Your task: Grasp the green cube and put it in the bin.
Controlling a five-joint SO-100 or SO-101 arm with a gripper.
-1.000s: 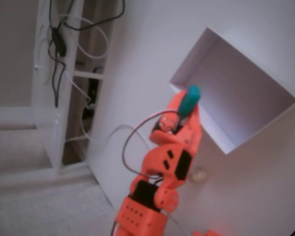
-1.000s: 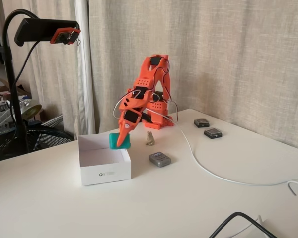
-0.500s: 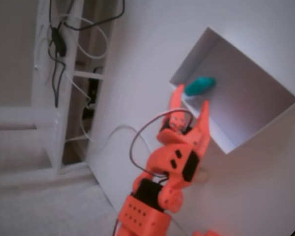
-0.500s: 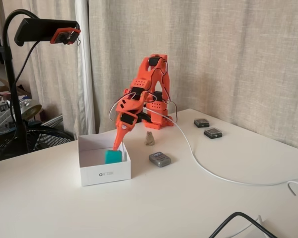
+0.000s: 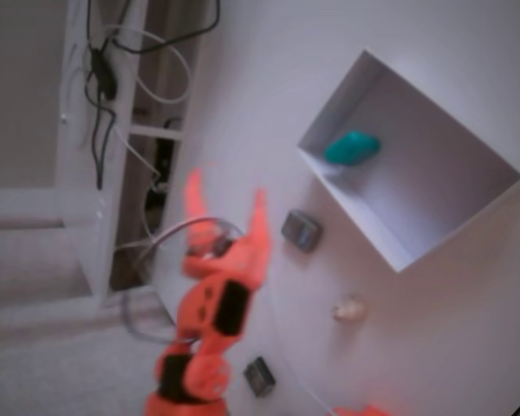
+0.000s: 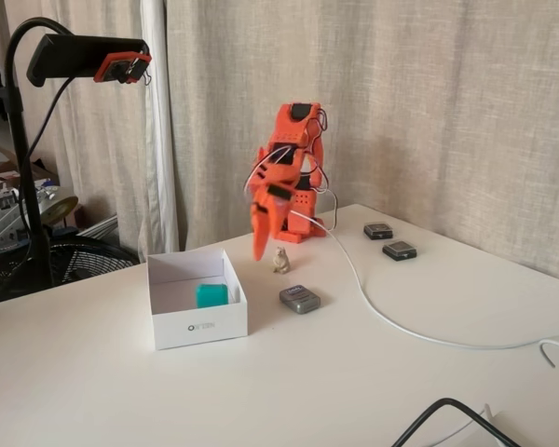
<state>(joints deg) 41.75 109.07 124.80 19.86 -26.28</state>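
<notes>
The green cube (image 5: 352,147) (image 6: 211,295) lies inside the bin (image 5: 468,225) (image 6: 197,328), a white open-top box, near its wall on the arm's side. The orange arm has swung away from the bin. Its gripper (image 5: 225,201) (image 6: 264,250) hangs open and empty above the table, with two spread fingers showing in a fixed view. In the other fixed view it points down, between the bin and the arm's base.
A dark grey block (image 5: 300,230) (image 6: 300,299) and a small beige lump (image 5: 348,309) (image 6: 280,261) sit on the white table beside the bin. Two more dark blocks (image 6: 378,230) (image 6: 400,250) and a white cable (image 6: 391,321) lie further right. A camera stand (image 6: 23,186) rises at left.
The gripper opened over the bin and the green cube dropped in. The arm then pulled back and swung away from the bin, uncovering the grey block and beige lump.
</notes>
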